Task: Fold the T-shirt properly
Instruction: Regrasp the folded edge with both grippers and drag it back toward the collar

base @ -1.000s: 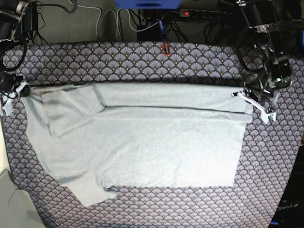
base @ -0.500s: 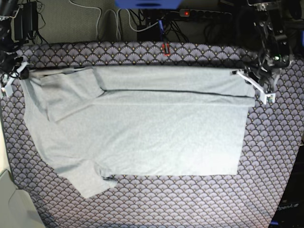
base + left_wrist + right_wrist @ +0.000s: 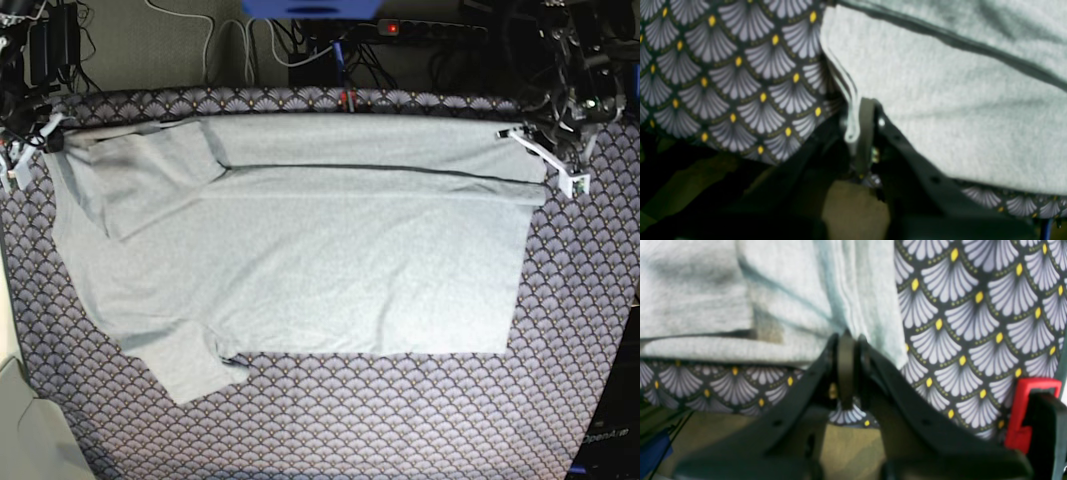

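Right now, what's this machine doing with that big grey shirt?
A two-armed robot is folding a grey T-shirt spread over a scallop-patterned tablecloth. The left end effector and the right end effector are each shut on the shirt's far edge, at opposite ends. That edge is stretched between them near the back of the table, with a fold line running across just below it. One sleeve lies loose at the front.

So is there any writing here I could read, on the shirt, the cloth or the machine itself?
"OpenArm": faint pale lettering on the dark robot part in the base view's lower right corner; it is dim, so the reading is uncertain.
T-shirt: no print shows on the side facing up.
Tablecloth: only a fan pattern, no words.
Both wrist views: nothing written in sight.
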`<state>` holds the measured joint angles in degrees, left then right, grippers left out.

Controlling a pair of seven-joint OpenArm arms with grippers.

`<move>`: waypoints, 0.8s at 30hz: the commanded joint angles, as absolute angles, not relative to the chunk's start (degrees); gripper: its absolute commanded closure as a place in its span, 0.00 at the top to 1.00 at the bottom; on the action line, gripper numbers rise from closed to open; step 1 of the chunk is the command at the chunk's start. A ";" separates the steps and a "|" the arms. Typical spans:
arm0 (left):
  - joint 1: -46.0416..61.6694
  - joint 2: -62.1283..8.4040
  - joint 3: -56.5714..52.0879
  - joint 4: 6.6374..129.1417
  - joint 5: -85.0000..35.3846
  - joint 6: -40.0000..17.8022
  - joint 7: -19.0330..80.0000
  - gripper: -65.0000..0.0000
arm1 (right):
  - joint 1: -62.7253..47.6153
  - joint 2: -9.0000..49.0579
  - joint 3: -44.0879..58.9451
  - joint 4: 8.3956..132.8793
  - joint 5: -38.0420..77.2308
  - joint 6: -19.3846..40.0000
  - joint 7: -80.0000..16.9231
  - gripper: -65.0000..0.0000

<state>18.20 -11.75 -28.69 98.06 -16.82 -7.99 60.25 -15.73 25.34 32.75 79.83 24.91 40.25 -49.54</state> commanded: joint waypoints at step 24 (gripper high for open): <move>15.52 -12.53 -29.32 100.53 -16.04 -7.69 59.74 0.90 | -14.46 27.91 43.12 80.57 24.48 40.00 -50.95 0.55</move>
<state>16.25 -11.73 -28.95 99.04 -15.75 -7.73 60.88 -15.00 25.78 42.44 79.57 24.23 40.23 -51.92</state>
